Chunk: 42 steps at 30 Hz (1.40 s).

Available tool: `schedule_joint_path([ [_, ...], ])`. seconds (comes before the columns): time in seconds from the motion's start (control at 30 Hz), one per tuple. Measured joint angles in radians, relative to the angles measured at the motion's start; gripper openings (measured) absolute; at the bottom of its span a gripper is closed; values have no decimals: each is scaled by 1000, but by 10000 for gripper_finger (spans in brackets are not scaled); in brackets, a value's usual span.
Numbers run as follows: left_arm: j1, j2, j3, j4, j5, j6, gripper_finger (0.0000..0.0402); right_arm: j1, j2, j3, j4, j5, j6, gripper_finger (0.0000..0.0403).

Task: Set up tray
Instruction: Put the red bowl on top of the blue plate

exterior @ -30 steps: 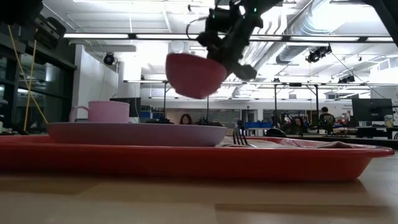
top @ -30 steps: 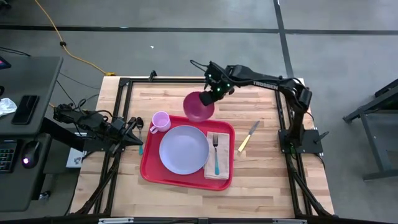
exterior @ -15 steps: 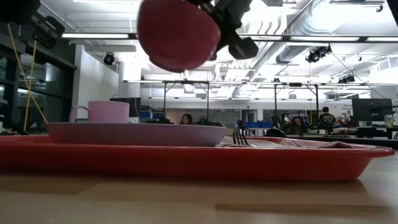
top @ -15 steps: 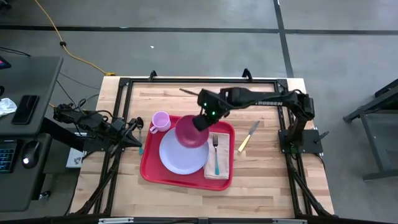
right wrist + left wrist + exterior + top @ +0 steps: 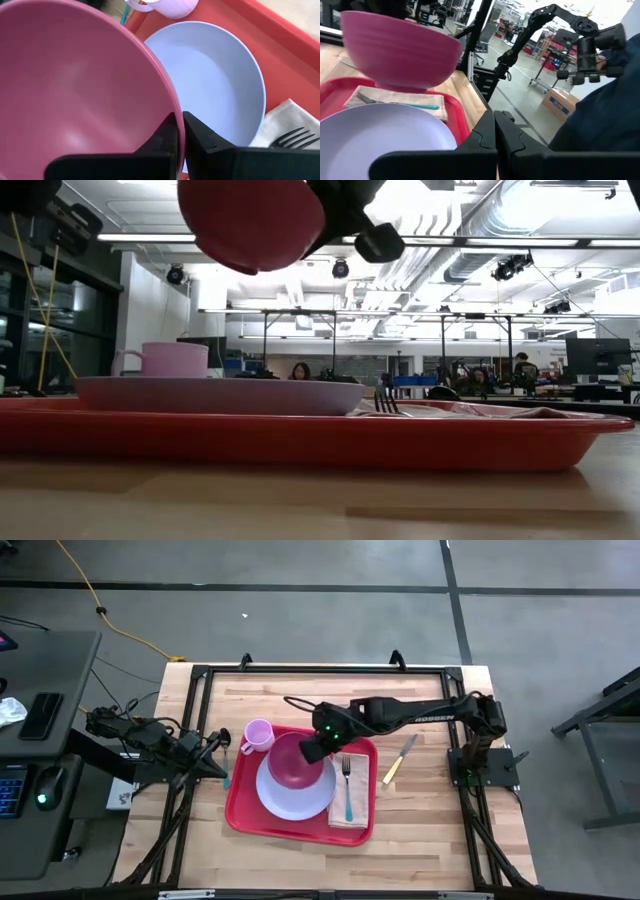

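The red tray (image 5: 241,812) lies flat near the middle of the wooden bench (image 5: 420,830). On it a round lavender plate (image 5: 290,798) is set, with a pink mug (image 5: 258,735) at the tray's far left corner and a fork (image 5: 347,785) with a teal handle laid on a folded napkin (image 5: 348,815) along the plate's right side.

The right hand (image 5: 180,131) is closed on the rim of a pink bowl (image 5: 296,760), 1 finger inside the rim and 1 outside. The bowl is held upright in the air above the far part of the plate; in the low view a clear gap is seen between the bowl's underside (image 5: 250,220) and the plate (image 5: 220,394).

A knife (image 5: 399,759) with a yellow handle is seen on the bare bench just to the right of the tray, apart from it.

The left hand (image 5: 496,131) is parked at the bench's left edge, fingers shut together and holding nothing, pointed toward the tray.
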Motion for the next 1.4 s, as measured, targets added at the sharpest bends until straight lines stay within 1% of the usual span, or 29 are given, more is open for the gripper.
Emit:
schedule_joint_path([
  [0.23,0,0,0,2,8,1,21,15,34,0,15,7,36,0],
  [0.43,0,0,0,6,8,2,21,15,82,0,14,-15,44,0],
  [0.77,0,0,0,6,12,3,21,15,179,0,9,-91,44,0],
  [0.93,0,0,0,6,12,3,21,12,195,0,-10,-86,44,0],
  [1.03,0,0,0,6,11,3,21,11,206,0,-51,-74,37,0],
  [1.3,0,0,0,5,11,11,21,11,237,0,-40,-70,42,0],
  [1.4,0,0,0,5,11,11,21,10,244,0,-39,-53,35,0],
])
